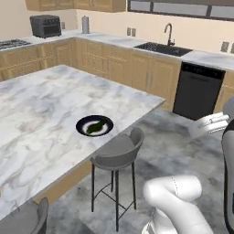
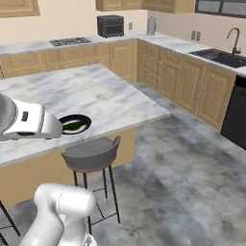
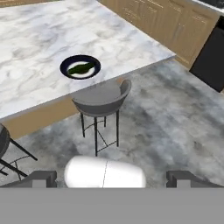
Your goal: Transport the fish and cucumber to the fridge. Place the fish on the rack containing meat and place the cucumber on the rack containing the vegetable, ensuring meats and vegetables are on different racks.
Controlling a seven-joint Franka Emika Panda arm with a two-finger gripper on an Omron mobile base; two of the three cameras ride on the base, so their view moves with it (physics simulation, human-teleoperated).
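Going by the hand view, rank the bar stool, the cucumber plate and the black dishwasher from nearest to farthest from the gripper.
Gripper at the bottom of the hand view.
1. Bar stool: just ahead, on the floor by the island edge.
2. Plate holding the cucumber: beyond the stool, on the island top.
3. Dishwasher: far right, across the floor.

Home kitchen: sink (image 1: 163, 47), dishwasher (image 1: 198, 90), marble island (image 1: 50, 105), stools (image 1: 117, 155).

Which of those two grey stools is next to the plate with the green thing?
The full-view stool tucked at the island's edge, right beside the plate holding the cucumber. The other stool sits farther along.
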